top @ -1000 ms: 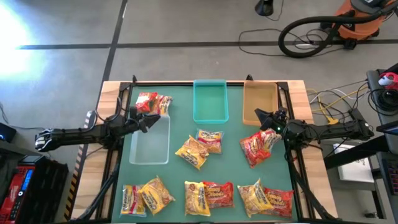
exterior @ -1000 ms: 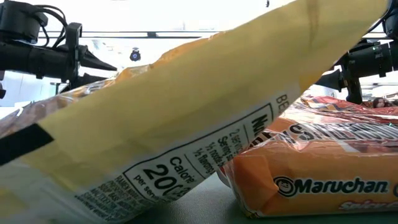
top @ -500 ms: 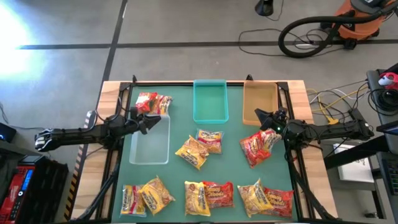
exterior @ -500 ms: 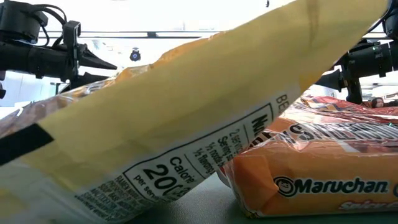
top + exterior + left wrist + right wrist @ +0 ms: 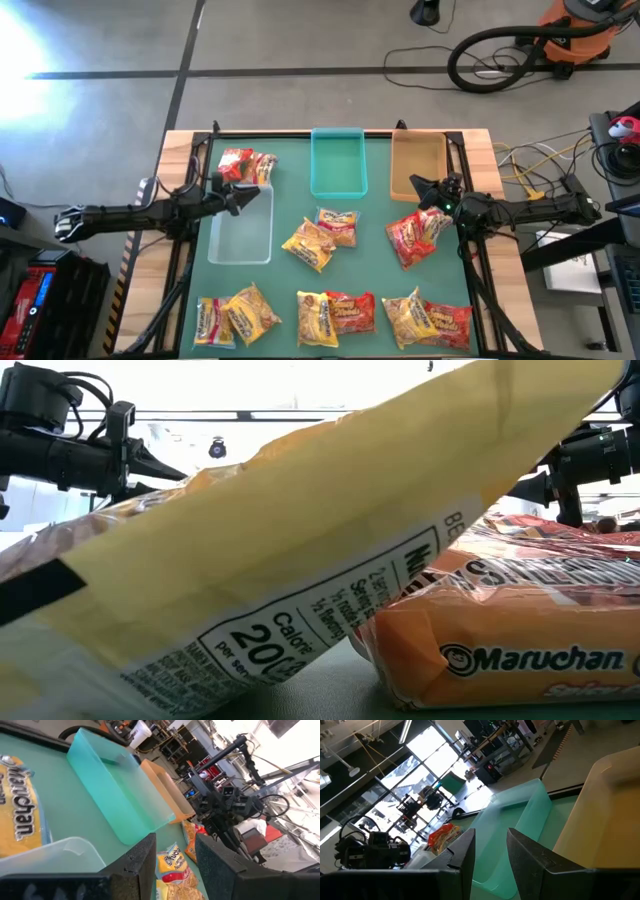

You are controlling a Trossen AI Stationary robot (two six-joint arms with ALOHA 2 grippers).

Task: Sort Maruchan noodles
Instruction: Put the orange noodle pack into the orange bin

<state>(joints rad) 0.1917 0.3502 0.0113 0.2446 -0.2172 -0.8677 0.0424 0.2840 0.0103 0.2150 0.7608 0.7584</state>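
Note:
Several Maruchan packets lie flat on the green mat: a red and yellow pair [image 5: 246, 165] at far left, yellow ones [image 5: 322, 238] mid-table, red ones [image 5: 418, 236] at right, and three clusters along the near edge [image 5: 235, 318], [image 5: 335, 312], [image 5: 428, 318]. My left gripper [image 5: 241, 197] hovers open over the clear tray's far end [image 5: 172, 865]. My right gripper [image 5: 418, 187] hovers open at the tan tray's near end [image 5: 490, 855], above the red packets. Neither touches anything.
The clear tray [image 5: 240, 228], teal tray [image 5: 338, 162] and tan tray [image 5: 418, 165] stand on the mat's far half. A yellow packet [image 5: 300, 560] leaning on an orange one [image 5: 500, 645] fills most of the low view. Bare mat lies between the packet groups.
My left gripper has crept a little toward the table's right, over the clear tray's far end. The packets and my right arm have stayed still.

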